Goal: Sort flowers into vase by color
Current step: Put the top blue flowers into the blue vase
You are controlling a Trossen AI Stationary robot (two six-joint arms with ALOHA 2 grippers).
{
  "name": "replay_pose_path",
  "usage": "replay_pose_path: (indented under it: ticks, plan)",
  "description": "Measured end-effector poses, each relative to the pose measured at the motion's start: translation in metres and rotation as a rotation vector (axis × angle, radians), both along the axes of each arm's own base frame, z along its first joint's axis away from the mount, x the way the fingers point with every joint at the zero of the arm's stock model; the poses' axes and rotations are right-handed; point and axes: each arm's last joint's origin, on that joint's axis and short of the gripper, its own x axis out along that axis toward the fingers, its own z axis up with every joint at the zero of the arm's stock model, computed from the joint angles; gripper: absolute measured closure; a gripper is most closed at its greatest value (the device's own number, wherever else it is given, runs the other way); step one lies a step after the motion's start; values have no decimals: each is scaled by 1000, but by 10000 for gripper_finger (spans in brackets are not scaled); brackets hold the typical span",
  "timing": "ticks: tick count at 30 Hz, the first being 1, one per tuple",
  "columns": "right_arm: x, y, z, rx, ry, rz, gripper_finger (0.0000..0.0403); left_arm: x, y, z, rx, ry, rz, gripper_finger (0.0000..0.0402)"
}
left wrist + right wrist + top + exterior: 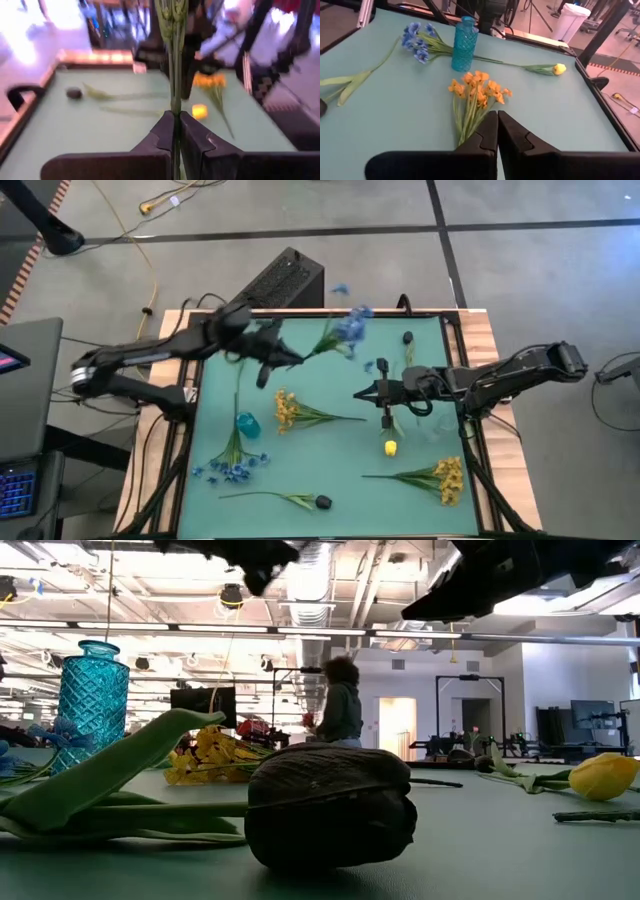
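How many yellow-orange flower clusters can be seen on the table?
2. One yellow-orange cluster lies near the middle of the mat, just right of the blue vase. The other cluster lies toward the lower right corner in the high view. Another could be hidden.

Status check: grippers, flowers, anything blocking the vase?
Left gripper shut on blue sprig, lifted. Right gripper shut, empty, mid-table. Blue vase upright, nothing in it; approach unobstructed.

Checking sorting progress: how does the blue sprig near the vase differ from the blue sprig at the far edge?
The blue sprig by the vase lies flat on the mat; the far blue sprig is lifted, its stem pinched in the shut left gripper. Both have blue blossoms and green stems, and neither is in the vase.
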Motion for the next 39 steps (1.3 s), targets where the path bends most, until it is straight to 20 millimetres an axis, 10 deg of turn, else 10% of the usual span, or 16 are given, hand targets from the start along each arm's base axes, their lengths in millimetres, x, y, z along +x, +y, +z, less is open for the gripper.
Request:
replay_pose_path:
  ticks: [15,39]
  plan:
    - [5,2,9,64,-108,-7,369,-101,-73,-45,-85,-295,8,401]
    - [63,9,-25,4,-192,15,369,-118,-90,-125,-122,-145,-126,401]
